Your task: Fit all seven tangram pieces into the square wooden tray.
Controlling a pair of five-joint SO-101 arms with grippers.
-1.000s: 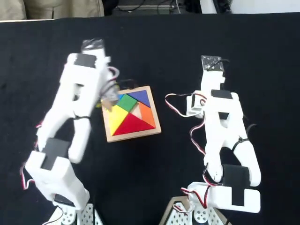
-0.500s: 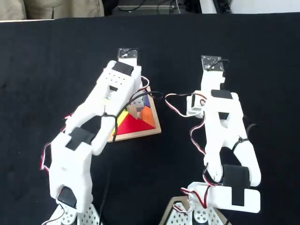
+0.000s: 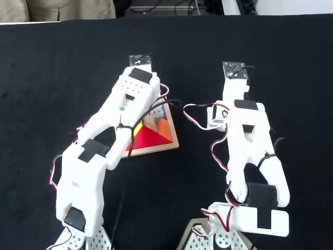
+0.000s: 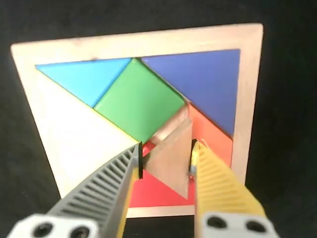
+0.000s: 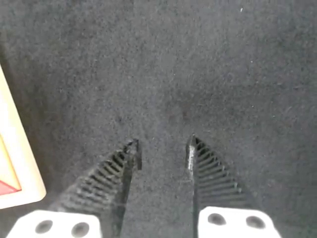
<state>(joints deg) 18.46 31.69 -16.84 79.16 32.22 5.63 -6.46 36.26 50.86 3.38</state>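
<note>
Left arm: stretches from the near left edge of the desk diagonally across the tray, covering most of its left half in the high view.
Change, left arm: one second ago it stood left of the tray with its tip at the tray's far left corner. Half a second ago it had swung over the tray, and it has hardly shifted since.
Left gripper: above the middle of the tray; its fingers, one grey and one yellow, are closed narrowly on the wooden triangle.
Wooden triangle: clamped between the fingertips, over the gap bordered by green, orange and red. Whether it lies flat cannot be told.
Tray: square, wooden, on the desk between the two arms, in the same place as before.
Seated pieces: light blue triangle and green square on the far side, dark blue triangle beside them. The yellow triangle lies along one edge, the orange piece just under the blue, and the red triangle along the near edge.
Right arm: right of the tray, folded and pointing away from its base, unchanged across the frames.
Right gripper: over bare desk near a corner of the tray, its fingers moderately parted with nothing between them.
</note>
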